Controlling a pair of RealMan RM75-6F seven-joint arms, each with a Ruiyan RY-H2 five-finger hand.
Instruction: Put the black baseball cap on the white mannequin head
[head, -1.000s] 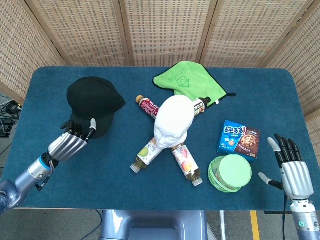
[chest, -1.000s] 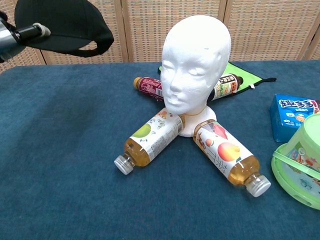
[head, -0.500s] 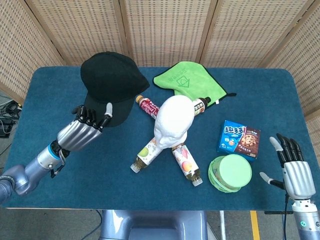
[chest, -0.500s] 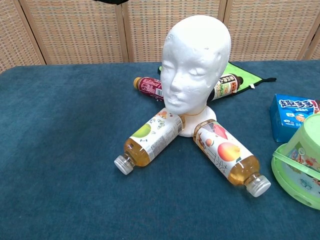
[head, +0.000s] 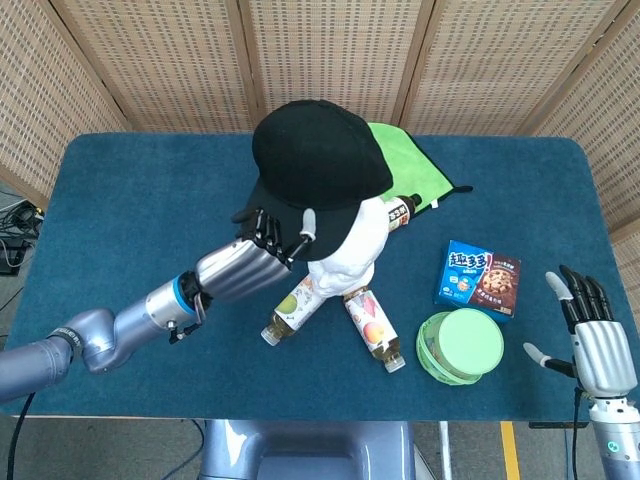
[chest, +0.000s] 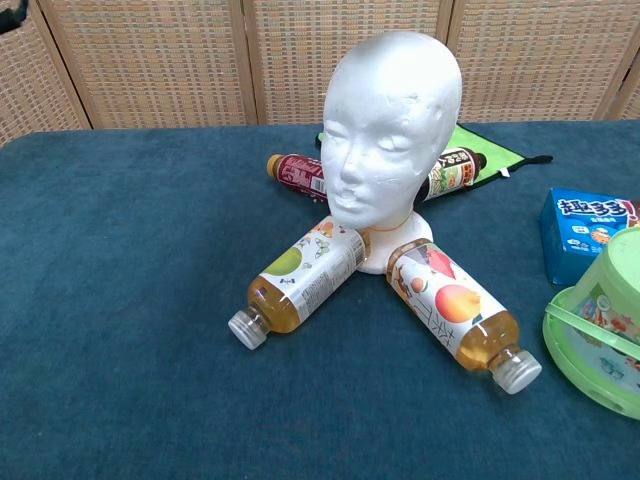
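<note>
One blue-covered desk (head: 120, 230), carrying everything. Black baseball cap (head: 318, 160) held aloft over the white mannequin head (head: 350, 245), hiding its top in the head view; chest view showing the head bare, so cap not on it. Cap's brim gripped by the left hand (head: 250, 262), fingers (head: 268, 228) curled over the brim's edge, arm reaching in from the lower left. Mannequin head upright at mid-desk, face toward the robot. Green cloth (head: 410, 170) lying behind the head, partly covered in the head view by the cap. Green lidded tub (head: 461, 345) near the front right edge. Blue snack box (head: 479, 279) just behind the tub. Four bottles lying around the head's base: apple-label bottle (chest: 298, 280) and peach-label bottle (chest: 455, 312) in front, red-label bottle (chest: 297, 175) and brown bottle (chest: 449, 172) behind. Right hand (head: 592, 338) at the lower right edge, held level, fingers spread, holding nothing.
</note>
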